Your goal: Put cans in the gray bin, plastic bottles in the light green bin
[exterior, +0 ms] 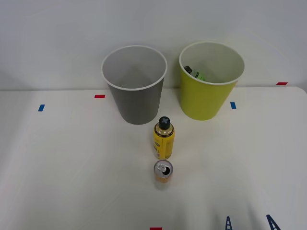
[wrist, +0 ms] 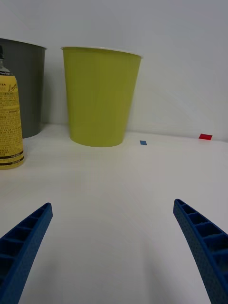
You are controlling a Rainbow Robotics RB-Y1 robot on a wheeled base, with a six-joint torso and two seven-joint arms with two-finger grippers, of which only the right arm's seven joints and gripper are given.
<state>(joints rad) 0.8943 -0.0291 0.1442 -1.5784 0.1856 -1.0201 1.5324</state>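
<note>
White table [exterior: 57,167], can [exterior: 163,172] well left of open claw [exterior: 250,223]

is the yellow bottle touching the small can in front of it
Apart. The front view shows a thin strip of white table between the yellow bottle and the can.

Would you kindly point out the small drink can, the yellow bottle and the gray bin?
Small silver-topped orange drink can [exterior: 163,172]: front view, on its top by the pull tab.
Yellow plastic bottle with black cap [exterior: 163,141]: front view, on its label.
Tall dark gray bin [exterior: 139,103]: front view, on its outer wall.
</note>
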